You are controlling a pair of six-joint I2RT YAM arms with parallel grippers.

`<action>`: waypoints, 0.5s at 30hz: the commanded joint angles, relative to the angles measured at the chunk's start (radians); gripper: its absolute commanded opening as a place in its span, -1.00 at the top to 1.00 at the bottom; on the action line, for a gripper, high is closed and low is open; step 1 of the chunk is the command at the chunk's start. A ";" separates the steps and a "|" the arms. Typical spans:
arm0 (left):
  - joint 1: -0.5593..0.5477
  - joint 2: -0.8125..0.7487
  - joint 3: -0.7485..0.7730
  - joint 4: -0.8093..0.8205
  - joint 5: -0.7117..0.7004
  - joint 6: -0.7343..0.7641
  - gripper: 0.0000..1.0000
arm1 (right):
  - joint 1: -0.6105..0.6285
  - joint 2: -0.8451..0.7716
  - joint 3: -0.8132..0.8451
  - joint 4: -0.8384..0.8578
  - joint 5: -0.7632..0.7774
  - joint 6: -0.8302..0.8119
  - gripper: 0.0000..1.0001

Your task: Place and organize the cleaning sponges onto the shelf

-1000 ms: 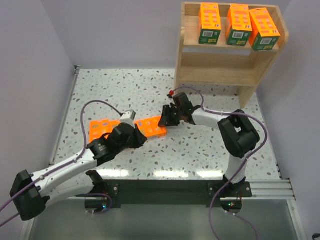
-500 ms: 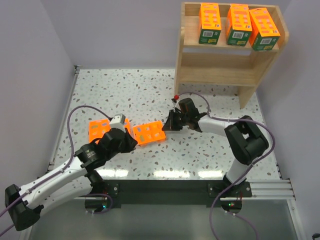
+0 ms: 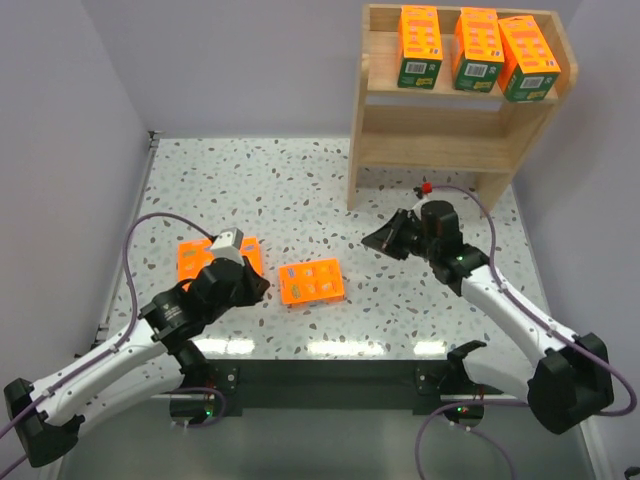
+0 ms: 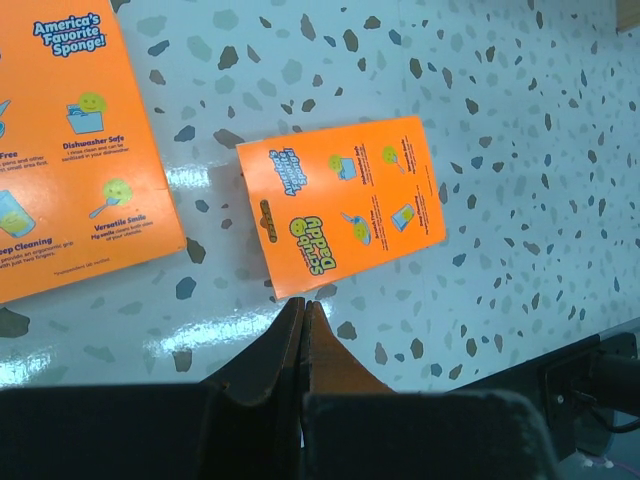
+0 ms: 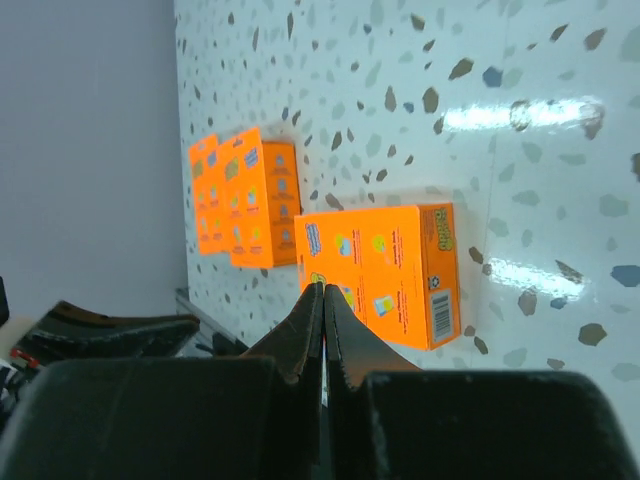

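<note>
While the loose sponge pack lies lengthwise left-to-right just right of your left claw, that claw is pinched closed

A glossy white worktop flecked with grey and dark speckles fills the middle of the overhead view, with glare patches near its lower edge. Plain pale lilac walls enclose it at left, top and right. A black strip runs across the bottom, with a silver rail at lower right.
</note>
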State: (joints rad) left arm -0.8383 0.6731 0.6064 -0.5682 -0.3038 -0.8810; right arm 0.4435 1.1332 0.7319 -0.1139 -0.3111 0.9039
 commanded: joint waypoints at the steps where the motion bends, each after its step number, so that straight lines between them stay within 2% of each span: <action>1: 0.004 -0.013 0.036 -0.019 -0.023 -0.010 1.00 | -0.049 -0.047 0.038 -0.116 0.049 0.061 1.00; 4: 0.004 -0.020 0.027 -0.016 -0.020 -0.010 1.00 | -0.048 0.017 0.122 -0.194 -0.012 -0.097 1.00; 6: 0.002 -0.006 0.006 -0.004 -0.017 -0.012 1.00 | -0.042 0.123 0.165 -0.257 -0.052 -0.233 1.00; 8: 0.004 0.020 -0.013 0.010 -0.024 -0.013 1.00 | -0.037 0.174 0.166 -0.244 -0.051 -0.310 1.00; 15: 0.008 0.242 -0.010 0.137 -0.061 -0.001 1.00 | -0.023 0.240 0.135 -0.127 -0.108 -0.405 0.06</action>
State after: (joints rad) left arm -0.8379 0.8494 0.6067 -0.5255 -0.3298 -0.8799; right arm 0.4103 1.3479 0.8539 -0.2932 -0.3576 0.5976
